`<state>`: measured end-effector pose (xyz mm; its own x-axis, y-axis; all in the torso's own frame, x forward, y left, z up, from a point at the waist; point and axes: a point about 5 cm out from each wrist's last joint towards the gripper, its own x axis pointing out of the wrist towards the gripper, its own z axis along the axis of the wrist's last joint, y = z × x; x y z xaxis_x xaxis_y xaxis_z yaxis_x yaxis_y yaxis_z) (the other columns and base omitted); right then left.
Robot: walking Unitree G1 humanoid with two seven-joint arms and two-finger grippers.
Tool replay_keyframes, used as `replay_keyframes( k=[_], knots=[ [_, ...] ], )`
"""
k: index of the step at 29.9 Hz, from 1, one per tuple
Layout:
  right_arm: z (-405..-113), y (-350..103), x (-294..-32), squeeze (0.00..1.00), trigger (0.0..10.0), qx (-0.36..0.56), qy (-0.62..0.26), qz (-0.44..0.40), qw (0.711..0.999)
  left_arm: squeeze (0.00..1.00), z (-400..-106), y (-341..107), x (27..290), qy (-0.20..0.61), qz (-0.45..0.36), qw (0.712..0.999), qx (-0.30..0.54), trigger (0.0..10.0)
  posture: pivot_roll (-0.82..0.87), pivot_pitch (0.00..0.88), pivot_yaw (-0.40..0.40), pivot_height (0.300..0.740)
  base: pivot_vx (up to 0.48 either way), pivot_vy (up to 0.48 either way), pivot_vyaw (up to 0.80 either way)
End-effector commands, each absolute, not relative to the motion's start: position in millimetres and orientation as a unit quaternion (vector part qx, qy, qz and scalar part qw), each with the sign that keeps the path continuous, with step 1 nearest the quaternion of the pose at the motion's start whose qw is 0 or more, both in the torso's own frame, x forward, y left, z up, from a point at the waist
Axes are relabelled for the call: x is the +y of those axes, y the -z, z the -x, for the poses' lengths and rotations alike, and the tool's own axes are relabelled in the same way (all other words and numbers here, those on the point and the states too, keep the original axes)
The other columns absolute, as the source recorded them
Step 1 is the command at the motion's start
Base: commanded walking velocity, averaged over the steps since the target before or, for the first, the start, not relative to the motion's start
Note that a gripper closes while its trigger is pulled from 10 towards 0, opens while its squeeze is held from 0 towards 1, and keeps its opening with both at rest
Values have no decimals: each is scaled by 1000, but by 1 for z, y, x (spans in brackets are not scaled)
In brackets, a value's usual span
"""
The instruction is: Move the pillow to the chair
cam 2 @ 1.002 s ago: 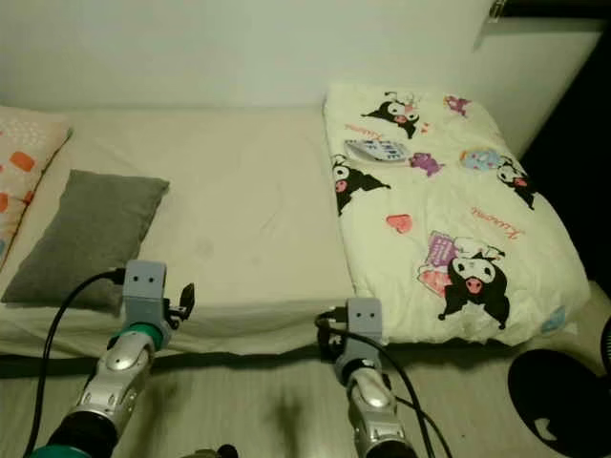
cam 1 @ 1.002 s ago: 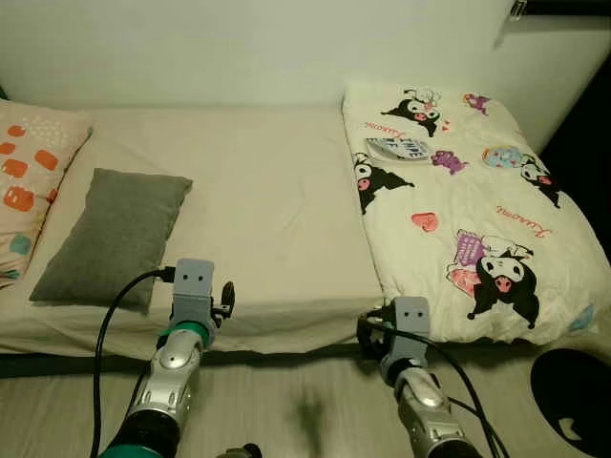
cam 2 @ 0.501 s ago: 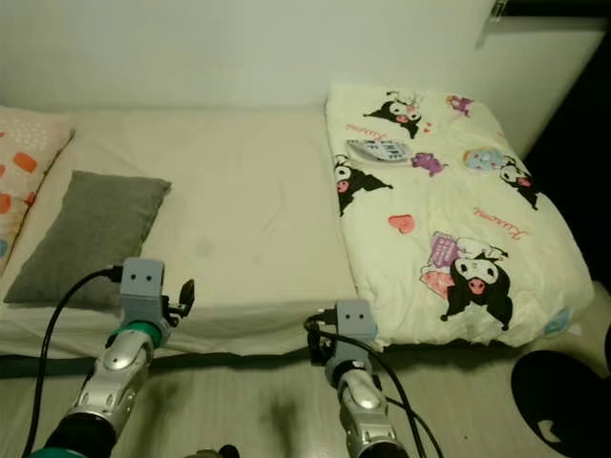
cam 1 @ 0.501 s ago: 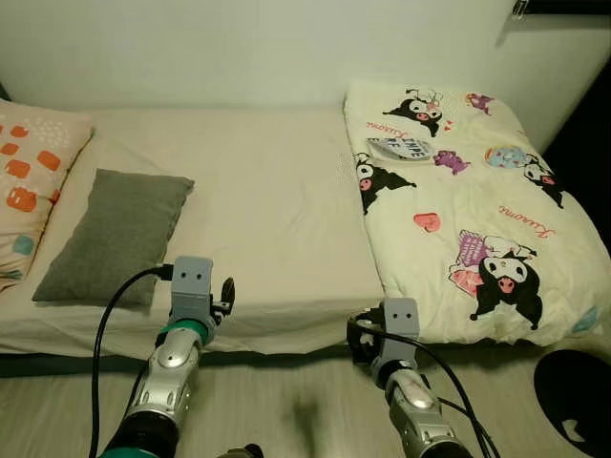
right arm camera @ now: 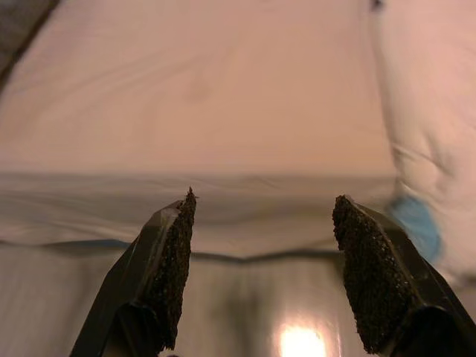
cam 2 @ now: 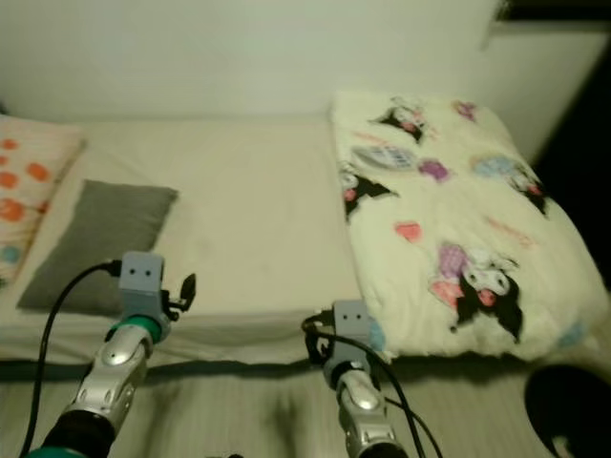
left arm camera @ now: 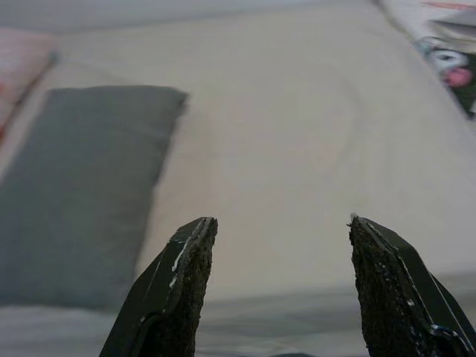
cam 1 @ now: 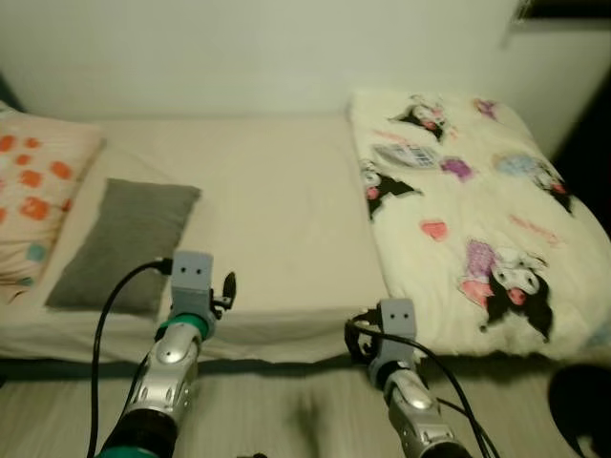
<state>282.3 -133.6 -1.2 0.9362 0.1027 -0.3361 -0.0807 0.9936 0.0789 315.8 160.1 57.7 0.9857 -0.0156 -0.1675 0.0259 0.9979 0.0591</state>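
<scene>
Head views are motion-blurred, so quilt print detail is soft. Grey pillow (cam 1: pixel 126 240) lies flat on the left of the bed (cam 1: pixel 277 210), its near-right corner cut off behind the left arm's gripper; a patterned pillow (cam 1: pixel 38 205) to its left is cropped by the frame. Left gripper (left arm camera: pixel 279 286) hangs at the near mattress edge, fingers apart, holding nothing. Right gripper (right arm camera: pixel 264 279) sits lower over the floor, fingers also spread. Cartoon quilt (cam 1: pixel 468 210) covers the right side.
</scene>
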Motion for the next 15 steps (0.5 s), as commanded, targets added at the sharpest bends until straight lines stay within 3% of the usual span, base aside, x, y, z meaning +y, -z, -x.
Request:
replay_keyframes(
  k=[1,15],
  knots=[
    [-282,2,-126,0,10000,175,-55,-39,982,0,-312,-53,168,0,-29,995,96,10000,66,0,113,740,345,0,800],
    [-283,3,-132,0,10000,181,-35,-52,981,0,-313,-56,171,3,-34,995,95,10000,76,0,120,740,343,0,0]
  ],
)
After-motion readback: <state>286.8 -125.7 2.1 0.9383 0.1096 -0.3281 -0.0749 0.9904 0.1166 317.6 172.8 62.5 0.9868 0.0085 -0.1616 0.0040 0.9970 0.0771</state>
